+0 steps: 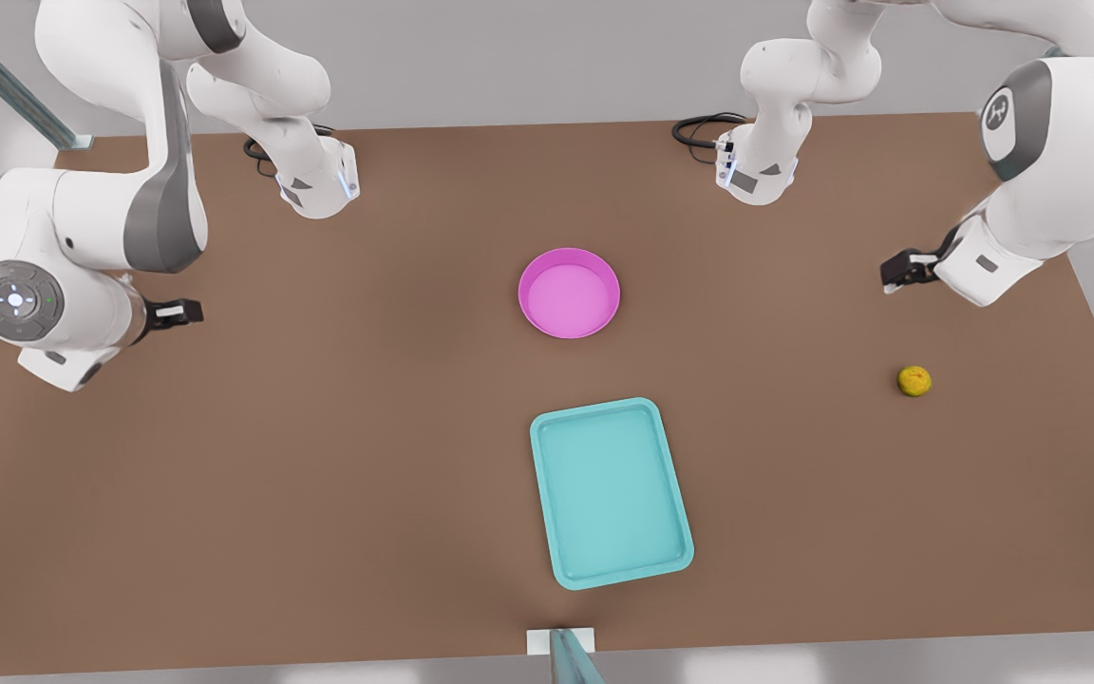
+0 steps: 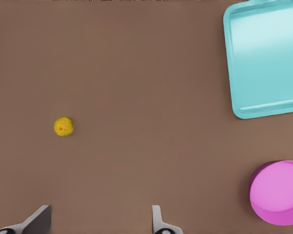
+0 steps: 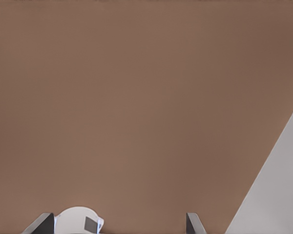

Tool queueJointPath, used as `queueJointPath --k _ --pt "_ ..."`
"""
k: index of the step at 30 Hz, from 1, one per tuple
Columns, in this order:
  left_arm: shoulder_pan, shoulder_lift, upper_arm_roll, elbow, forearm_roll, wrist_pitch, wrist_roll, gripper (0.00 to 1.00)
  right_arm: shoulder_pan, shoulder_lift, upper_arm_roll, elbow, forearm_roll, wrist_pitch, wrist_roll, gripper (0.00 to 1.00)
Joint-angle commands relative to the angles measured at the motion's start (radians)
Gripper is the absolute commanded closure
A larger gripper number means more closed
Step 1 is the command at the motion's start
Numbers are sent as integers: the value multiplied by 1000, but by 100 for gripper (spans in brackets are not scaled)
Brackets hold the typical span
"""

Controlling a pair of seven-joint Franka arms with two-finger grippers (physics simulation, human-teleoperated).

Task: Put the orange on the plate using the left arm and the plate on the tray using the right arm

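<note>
Front view, near to far: turquoise tray lies flat on the brown tabletop, near the near edge, roughly centre, slightly rotated. Nothing on it. Farther back and just left of the tray's centre line sits the pink plate, upright, bare inside, apart from the tray with bare tabletop between them. The orange rests alone on the tabletop well off to the front view's right, about midway in depth between tray and plate, well apart from both.

Left tool is at the front view's right, above the tabletop, beyond the orange and not touching it; it holds nothing. In the left wrist view the left tool has its two fingers spread wide, with bare tabletop between them; the orange lies ahead of them, the tray and plate off to one side.

Right tool is at the front view's left, above the tabletop, well apart from plate, tray and orange. Right wrist view: right tool fingers parted wide, gripping nothing, brown tabletop ahead, a white arm base showing between the fingers.

Far edge of the tabletop: both arm bases with black cables.
</note>
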Motion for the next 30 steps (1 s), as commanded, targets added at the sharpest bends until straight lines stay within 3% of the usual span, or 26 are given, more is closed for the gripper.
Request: queueJointPath --k 1,3,5,9,13,30 --pt "5 1 3 0 -8 24 -22 0 0 -1 0 0 -1 51 -82 0" --pt "7 19 10 -15 -1 33 -37 0 -2 -1 0 0 -1 53 -82 0" --pt "22 54 96 -222 1 332 -127 0 -2 -1 0 -2 -1 53 -81 0" --pt "174 223 104 -395 -16 718 87 0 -2 -1 0 -14 2 51 -72 0" --pt "248 320 104 -435 -16 892 210 0 -9 -1 0 -15 15 54 -72 0" --pt "286 421 125 -534 -13 918 257 0 -12 -3 0 -60 30 54 -49 0"
